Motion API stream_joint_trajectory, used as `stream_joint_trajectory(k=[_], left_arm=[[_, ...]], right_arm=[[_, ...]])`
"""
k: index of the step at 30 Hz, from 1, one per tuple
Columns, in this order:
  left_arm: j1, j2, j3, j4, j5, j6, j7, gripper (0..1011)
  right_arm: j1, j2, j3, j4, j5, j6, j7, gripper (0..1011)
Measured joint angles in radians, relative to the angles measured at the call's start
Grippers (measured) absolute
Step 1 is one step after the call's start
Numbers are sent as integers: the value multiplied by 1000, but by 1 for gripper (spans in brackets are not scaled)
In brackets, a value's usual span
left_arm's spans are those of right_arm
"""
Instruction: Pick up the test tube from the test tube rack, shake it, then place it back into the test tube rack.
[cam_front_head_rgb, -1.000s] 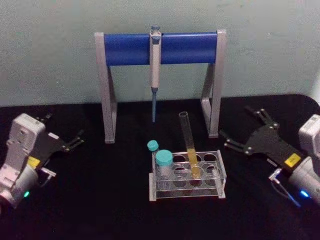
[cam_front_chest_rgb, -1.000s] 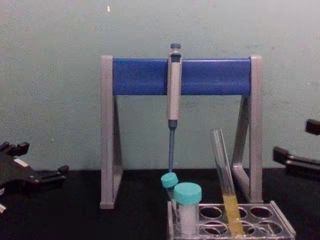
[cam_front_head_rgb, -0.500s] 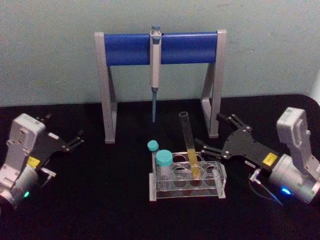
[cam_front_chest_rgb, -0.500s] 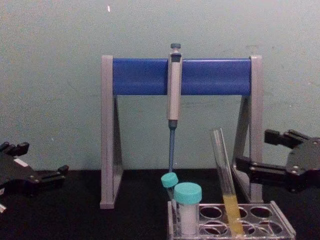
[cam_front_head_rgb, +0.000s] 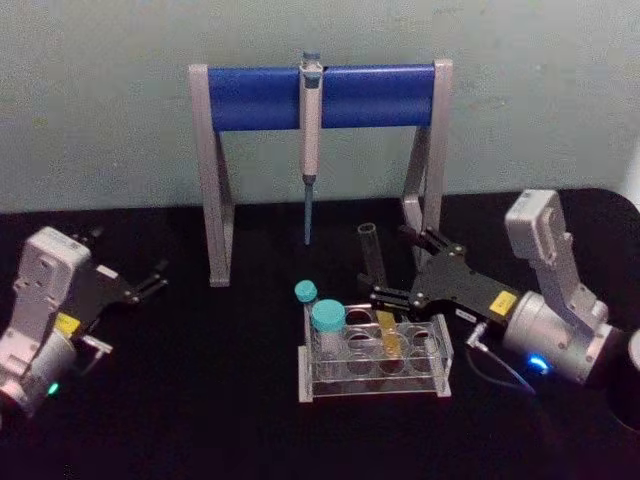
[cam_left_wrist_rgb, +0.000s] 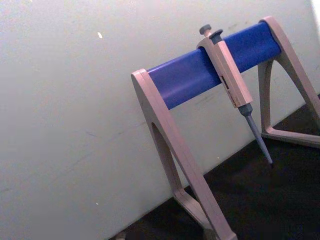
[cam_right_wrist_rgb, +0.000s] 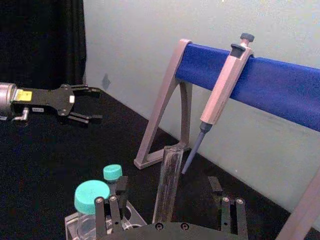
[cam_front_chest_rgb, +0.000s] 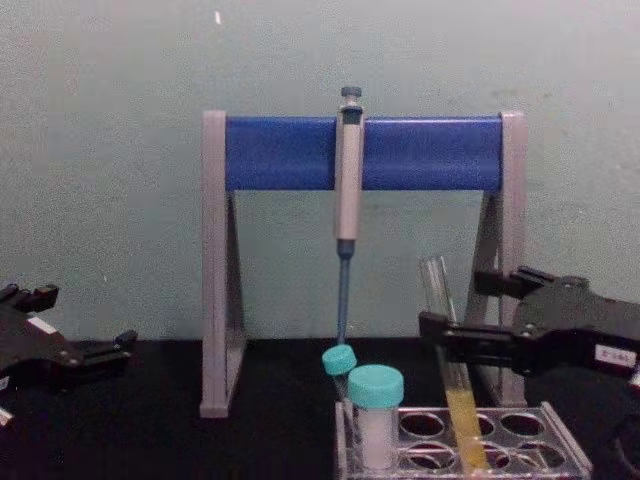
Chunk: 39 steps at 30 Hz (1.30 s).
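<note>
The test tube (cam_front_head_rgb: 373, 258) is long, clear and uncapped, with yellow liquid at its bottom. It leans in the clear test tube rack (cam_front_head_rgb: 375, 381) at table centre. My right gripper (cam_front_head_rgb: 392, 262) is open, one finger on each side of the tube's middle, with wide gaps showing. In the chest view the test tube (cam_front_chest_rgb: 440, 300) rises between the right gripper (cam_front_chest_rgb: 452, 303) fingers. In the right wrist view the test tube (cam_right_wrist_rgb: 169, 182) stands midway between the fingers (cam_right_wrist_rgb: 112, 206). My left gripper (cam_front_head_rgb: 150, 281) rests open at the far left.
Two teal-capped tubes (cam_front_head_rgb: 328, 317) stand in the rack's left end. The grey-and-blue pipette stand (cam_front_head_rgb: 260, 97) stands behind the rack, with a pipette (cam_front_head_rgb: 310, 130) hanging from its bar. The stand's right leg (cam_front_head_rgb: 430, 210) is close behind my right gripper.
My right arm has swung left from the table's right side to the rack, and its open fingers now straddle the test tube. The left arm and the tube have not moved.
</note>
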Motion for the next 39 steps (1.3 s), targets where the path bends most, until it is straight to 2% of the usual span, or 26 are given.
stream_joint_trajectory(k=[11,16,39], left_arm=[[0,0,0,0,0,0,0,1001],[0,0,0,0,0,0,0,1001],[0,0,0,0,0,0,0,1001]], right_arm=[[46,-44,-1,47,-21,81,13,1000],[54,-54,0,64,-22,97,21,1000],[48,-58,10,65,-15,106,29,1000]])
